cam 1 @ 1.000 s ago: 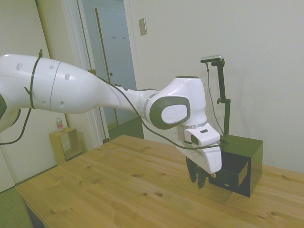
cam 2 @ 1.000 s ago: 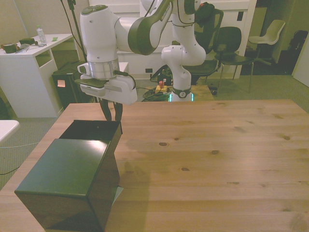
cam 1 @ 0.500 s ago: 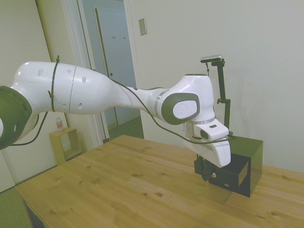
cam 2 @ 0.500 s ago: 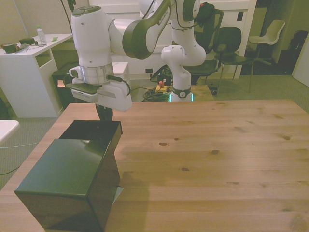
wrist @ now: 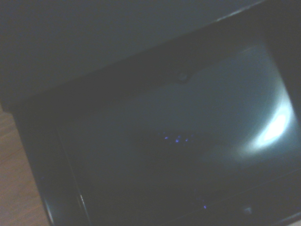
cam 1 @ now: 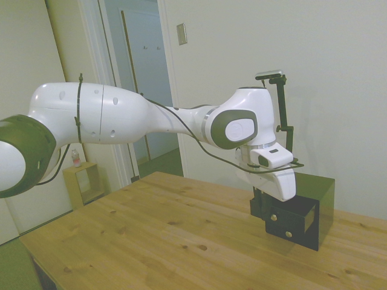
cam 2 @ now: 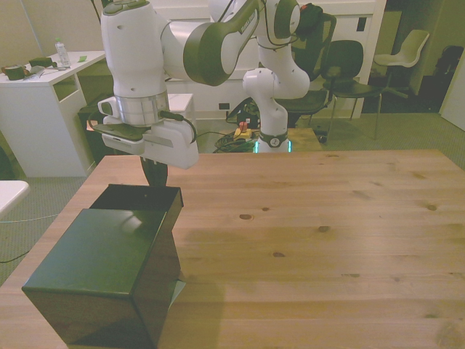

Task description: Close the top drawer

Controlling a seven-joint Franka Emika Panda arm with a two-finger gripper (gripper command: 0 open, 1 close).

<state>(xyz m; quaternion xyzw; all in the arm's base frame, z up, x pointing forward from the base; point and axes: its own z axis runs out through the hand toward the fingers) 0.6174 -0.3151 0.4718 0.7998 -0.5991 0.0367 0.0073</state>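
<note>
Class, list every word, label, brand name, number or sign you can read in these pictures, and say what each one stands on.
None can be read.
Cabinet, top drawer, arm: no lettering shows.
Bottle on the white desk: any label is too small to read.

Office-like lab room, shown by black chairs point(cam 2: 341, 62), a white desk point(cam 2: 36, 83) with clutter, cables on the floor point(cam 2: 240, 138), a wall switch point(cam 1: 181, 34)
</note>
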